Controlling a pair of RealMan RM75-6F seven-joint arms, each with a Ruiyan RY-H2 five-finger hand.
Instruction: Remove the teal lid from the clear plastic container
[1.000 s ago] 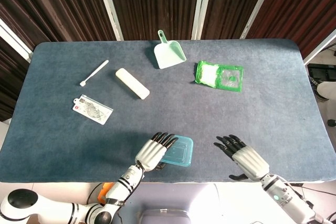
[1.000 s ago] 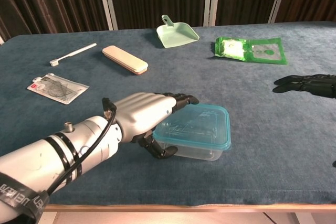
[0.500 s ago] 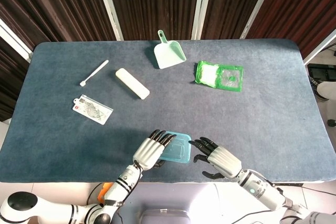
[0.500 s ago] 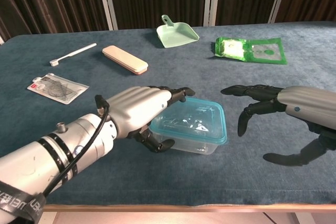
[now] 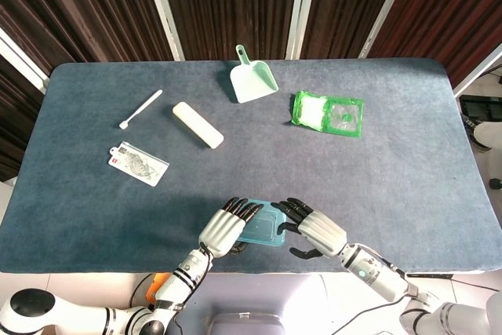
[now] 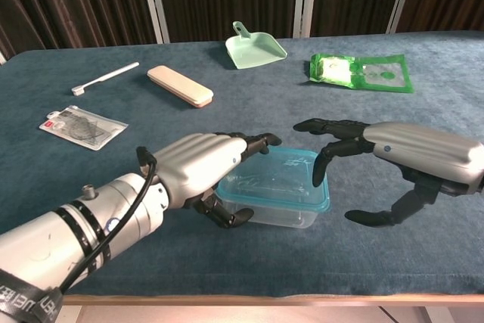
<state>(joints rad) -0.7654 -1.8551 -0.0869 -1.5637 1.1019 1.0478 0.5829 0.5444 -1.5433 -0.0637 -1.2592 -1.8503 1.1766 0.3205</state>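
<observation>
The right hand has swung in from the right since a moment ago and now hangs over the right edge of the teal lid, where before it sat well apart. Its fingers are spread, the dark tips above the lid's rim, the thumb low beside the clear plastic container; whether any tip touches the lid I cannot tell. The lid is still seated on the container. The left hand grips the container's left end, fingers over the lid and thumb against the outside of the front wall. The container sits near the front edge of the table, between the two hands.

Far behind the container lies a mint dustpan. To the container's far right rear is a green packet. To its left rear lie a cream case, a white toothbrush and a clear pouch.
</observation>
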